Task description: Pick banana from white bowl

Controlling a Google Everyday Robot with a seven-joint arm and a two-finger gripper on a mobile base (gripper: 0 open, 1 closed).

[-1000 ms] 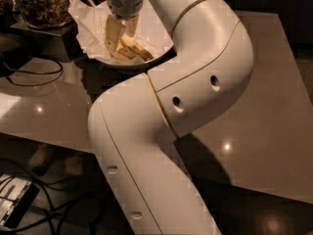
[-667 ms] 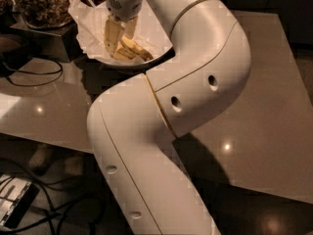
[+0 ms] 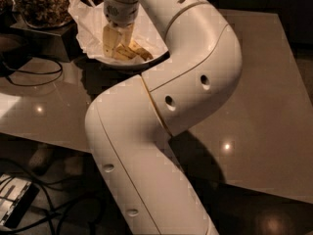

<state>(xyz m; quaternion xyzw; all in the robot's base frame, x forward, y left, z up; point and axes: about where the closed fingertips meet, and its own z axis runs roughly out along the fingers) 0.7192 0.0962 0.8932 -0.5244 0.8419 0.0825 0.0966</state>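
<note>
Where the arm ends at the upper left of the camera view, the gripper [image 3: 117, 44] points straight down into the white bowl [image 3: 128, 66]. It is partly open. Its tip sits low in the bowl, at the left end of the banana [image 3: 139, 53]. The banana lies inside the bowl as a yellowish shape flecked with brown, running rightward from the gripper toward the near rim. Contact between the two cannot be judged. Crumpled white paper [image 3: 86, 21] lines the bowl and rises past its rim on the left. The wrist [image 3: 120, 6], a short pale cylinder, stands directly above the gripper. From it the white arm [image 3: 195, 67] sweeps right, bends sharply, and returns down through the centre of the view, covering the right part of the bowl. The bowl rests near the far left corner of a glossy grey-brown table [image 3: 264, 106]. Left of the bowl, a container of brown pieces [image 3: 41, 4] stands on a dark box [image 3: 39, 37]. A black cable [image 3: 30, 72] loops on the table before the box.
</note>
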